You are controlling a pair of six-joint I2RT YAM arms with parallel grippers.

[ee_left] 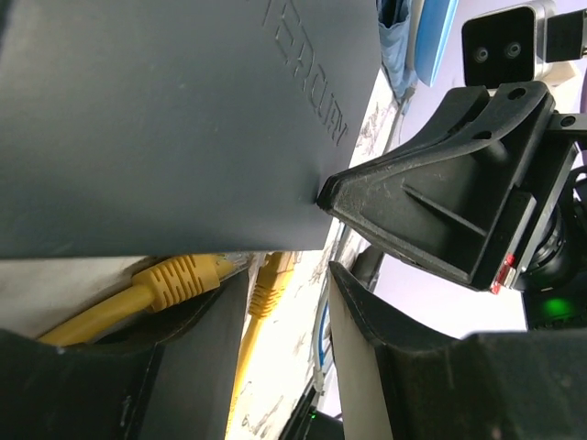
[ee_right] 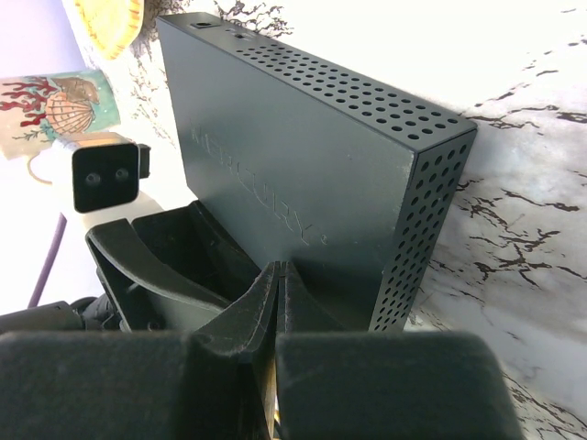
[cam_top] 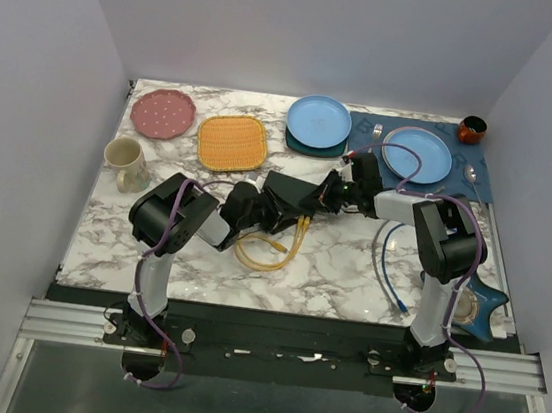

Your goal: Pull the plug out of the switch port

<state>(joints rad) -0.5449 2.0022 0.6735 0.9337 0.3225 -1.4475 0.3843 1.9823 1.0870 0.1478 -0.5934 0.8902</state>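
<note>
The black switch (cam_top: 293,191) lies mid-table; its flat top (ee_left: 165,119) fills the left wrist view, and its perforated end (ee_right: 431,220) shows in the right wrist view. Two yellow plugs reach into its long edge. My left gripper (cam_top: 259,206) is open at that edge, its jaws (ee_left: 284,280) either side of one yellow plug (ee_left: 272,275) without pinching it. The other plug (ee_left: 183,275) sits just outside the left finger (ee_left: 183,367). My right gripper (cam_top: 336,196) is shut, its closed tips (ee_right: 280,266) resting against the switch's top face with nothing between them.
The yellow cable (cam_top: 270,251) loops toward the near edge. A blue cable (cam_top: 389,271) lies to the right. A mug (cam_top: 123,163), pink plate (cam_top: 163,113), yellow mat (cam_top: 231,143), blue plates (cam_top: 319,121) and a brown bowl (cam_top: 472,129) line the back.
</note>
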